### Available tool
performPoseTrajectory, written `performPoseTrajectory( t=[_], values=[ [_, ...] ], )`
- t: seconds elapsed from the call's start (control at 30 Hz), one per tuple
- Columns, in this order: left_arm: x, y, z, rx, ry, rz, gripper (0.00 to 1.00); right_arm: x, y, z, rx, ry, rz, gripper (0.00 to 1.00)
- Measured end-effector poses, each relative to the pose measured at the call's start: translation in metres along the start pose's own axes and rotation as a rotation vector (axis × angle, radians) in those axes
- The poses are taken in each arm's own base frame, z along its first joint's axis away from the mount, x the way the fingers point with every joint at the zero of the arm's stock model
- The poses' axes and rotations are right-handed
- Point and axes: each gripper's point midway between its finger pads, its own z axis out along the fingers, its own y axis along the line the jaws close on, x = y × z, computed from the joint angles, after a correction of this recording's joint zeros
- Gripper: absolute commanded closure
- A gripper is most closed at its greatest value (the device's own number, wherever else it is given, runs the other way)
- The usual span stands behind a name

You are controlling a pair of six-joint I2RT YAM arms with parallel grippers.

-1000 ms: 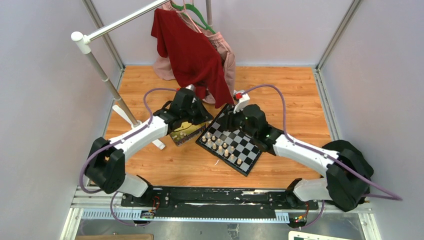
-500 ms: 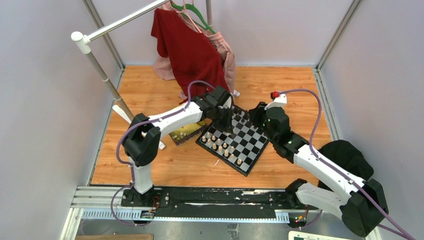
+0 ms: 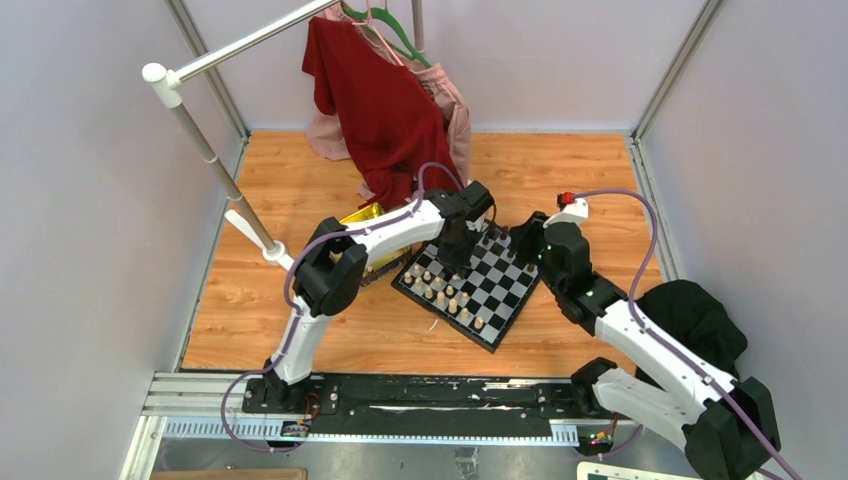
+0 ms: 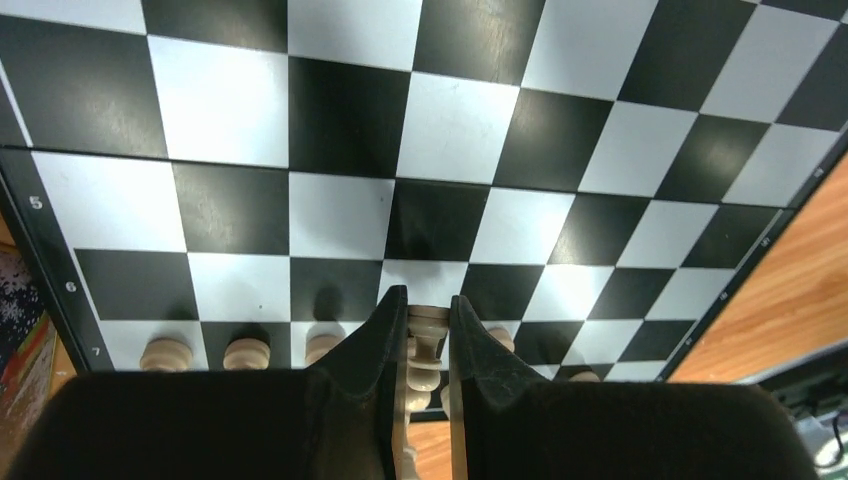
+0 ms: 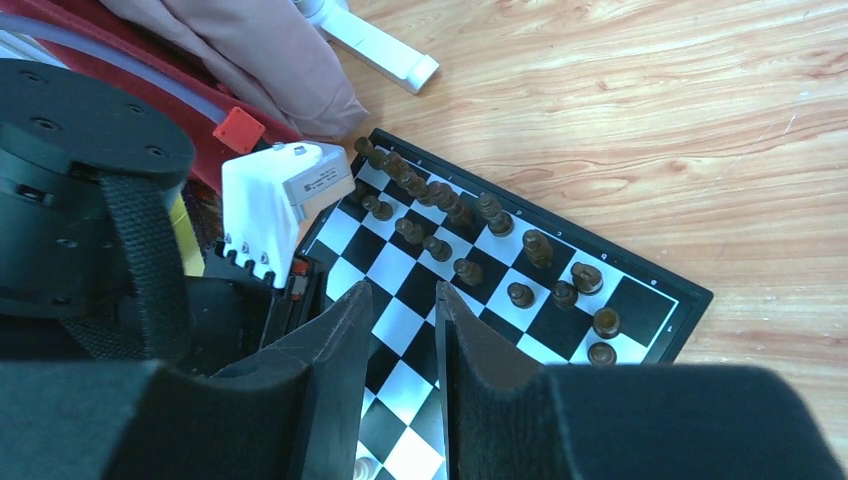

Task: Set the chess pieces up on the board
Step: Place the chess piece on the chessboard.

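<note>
Left gripper w/ piece now over board.

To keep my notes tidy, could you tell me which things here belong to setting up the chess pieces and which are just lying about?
Job: board, light pieces, dark pieces, light piece gripped by the left hand.
Lying about: red garment, pink garment, white rack.

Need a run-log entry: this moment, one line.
left jaws: shut on cream piece, over board | right jaws: open, empty | dark pieces: on board
</note>
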Motion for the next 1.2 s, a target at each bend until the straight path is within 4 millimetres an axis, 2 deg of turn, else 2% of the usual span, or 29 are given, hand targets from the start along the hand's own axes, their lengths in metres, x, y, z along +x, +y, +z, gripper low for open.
performPoseTrajectory(
  t=[0.23,0.5,0.9,0.97,1.03,1.1,1.2],
  values=[
    [0.001,-0.001,0.014,-0.059,0.029,0.026,0.79,-0.006,-0.007,-0.005,-0.002,-0.018,0.023,0.66],
    [-0.005,0.001,0.014,-0.091,0.019,0.029,0.56,-0.009,-0.010,-0.008,-0.009,-0.025,0.033,0.66],
    [-0.017,0.007,0.006,-0.144,-0.036,0.031,0.57,-0.004,-0.006,-0.008,-0.037,0.001,0.020,0.66],
    [-0.023,0.008,-0.006,-0.162,-0.078,0.032,0.57,0.001,-0.006,-0.008,-0.044,0.025,0.002,0.66],
    [-0.030,0.008,-0.027,-0.173,-0.146,0.029,0.57,0.006,-0.005,-0.006,-0.047,0.063,-0.025,0.66],
    [-0.036,0.010,-0.055,-0.183,-0.232,0.021,0.54,0.012,-0.002,-0.003,-0.053,0.112,-0.052,0.66],
    [-0.039,0.023,-0.111,-0.202,-0.406,-0.009,0.52,0.023,0.003,0.002,-0.066,0.187,-0.094,0.66]
  ],
)
